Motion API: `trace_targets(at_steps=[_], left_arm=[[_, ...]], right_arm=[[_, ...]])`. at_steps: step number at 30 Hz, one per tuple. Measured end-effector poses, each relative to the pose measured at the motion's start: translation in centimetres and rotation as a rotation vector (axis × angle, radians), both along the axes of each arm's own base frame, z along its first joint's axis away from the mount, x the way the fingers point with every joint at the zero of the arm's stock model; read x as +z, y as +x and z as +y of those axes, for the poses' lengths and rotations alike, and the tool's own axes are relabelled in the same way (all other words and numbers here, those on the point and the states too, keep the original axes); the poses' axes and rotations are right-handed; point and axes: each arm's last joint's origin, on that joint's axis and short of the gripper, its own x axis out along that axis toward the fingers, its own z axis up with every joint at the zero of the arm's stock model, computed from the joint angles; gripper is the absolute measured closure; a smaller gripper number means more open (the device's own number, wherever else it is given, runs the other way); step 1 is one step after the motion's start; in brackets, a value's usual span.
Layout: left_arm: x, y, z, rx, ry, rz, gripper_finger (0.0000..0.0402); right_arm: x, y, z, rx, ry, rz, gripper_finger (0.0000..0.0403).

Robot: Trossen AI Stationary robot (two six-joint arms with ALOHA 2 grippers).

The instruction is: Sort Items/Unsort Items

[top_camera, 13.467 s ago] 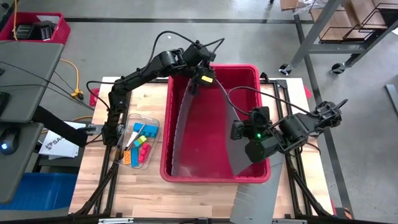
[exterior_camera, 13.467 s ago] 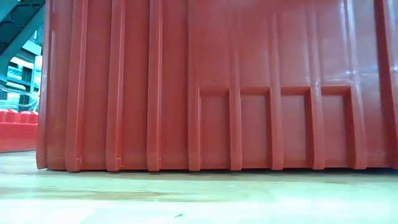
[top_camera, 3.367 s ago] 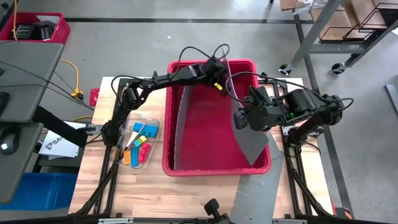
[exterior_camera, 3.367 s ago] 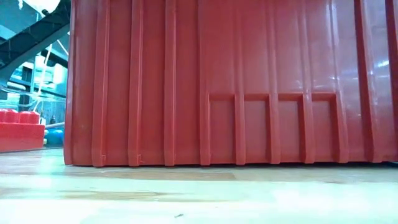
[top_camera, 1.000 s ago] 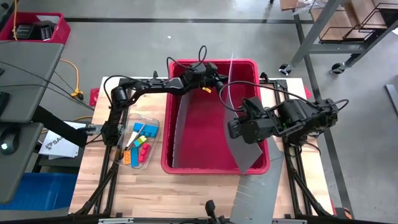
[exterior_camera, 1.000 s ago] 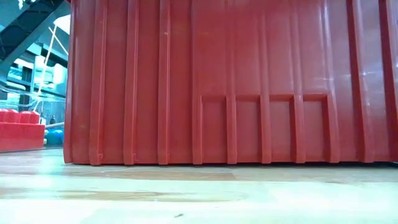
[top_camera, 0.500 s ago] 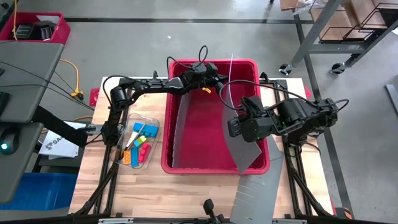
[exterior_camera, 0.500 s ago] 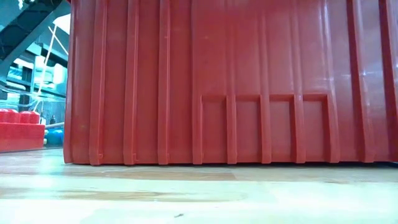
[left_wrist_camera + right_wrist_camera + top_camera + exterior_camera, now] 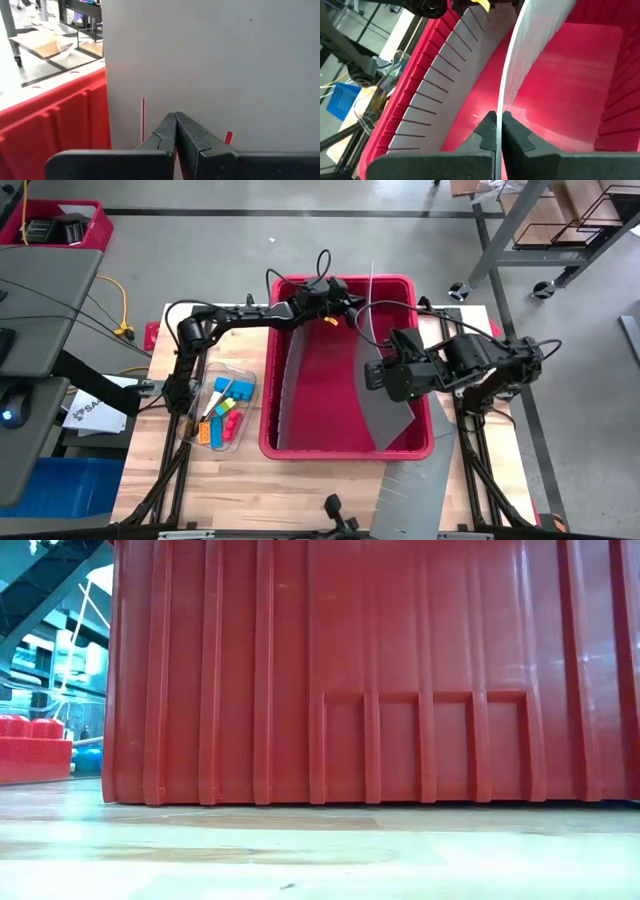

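- My right gripper (image 9: 495, 131) is clamped on the edge of a grey sheet (image 9: 390, 405) standing in the bin (image 9: 290, 452).
- My left gripper (image 9: 175, 131) is closed, against the sheet's far end.
- Items (image 9: 222, 412) lie in a clear tray (image 9: 243, 375) left of the bin.
- Advice: move both ends together, so the sheet flexes evenly.

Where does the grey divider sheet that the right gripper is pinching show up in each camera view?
High view: grey divider sheet, right half of the red bin, held by the right gripper.
Low view: not visible; only the bin's outer wall.
Left wrist view: fills the picture above the shut fingers.
Right wrist view: edge-on, curving away from the fingers.
Shared landmark: the red bin.
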Motion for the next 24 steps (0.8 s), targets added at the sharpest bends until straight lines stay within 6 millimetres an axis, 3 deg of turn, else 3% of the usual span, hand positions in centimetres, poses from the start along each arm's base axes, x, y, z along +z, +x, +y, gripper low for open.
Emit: trace_targets(at_steps=[6,12,18,24], left_arm=[[-0.6,0.2,0.2,-0.024,-0.047,-0.024,0.0401],[-1.9,1.7,-0.1,-0.069,-0.098,-0.006,0.0401],[-0.6,2.1,0.3,-0.016,-0.046,-0.025,0.0402],[-0.9,1.9,0.5,-0.014,-0.064,0.070,0.0402]], right_arm=[[-0.1,0.2,-0.9,-0.058,0.067,-0.014,0.0403],[-0.1,0.3,-0.8,-0.079,0.109,-0.022,0.0403],[-0.1,0.3,-1.1,-0.080,0.068,-0.020,0.0403],[-0.2,0.5,-1.6,-0.061,0.087,0.007,0.0403]])
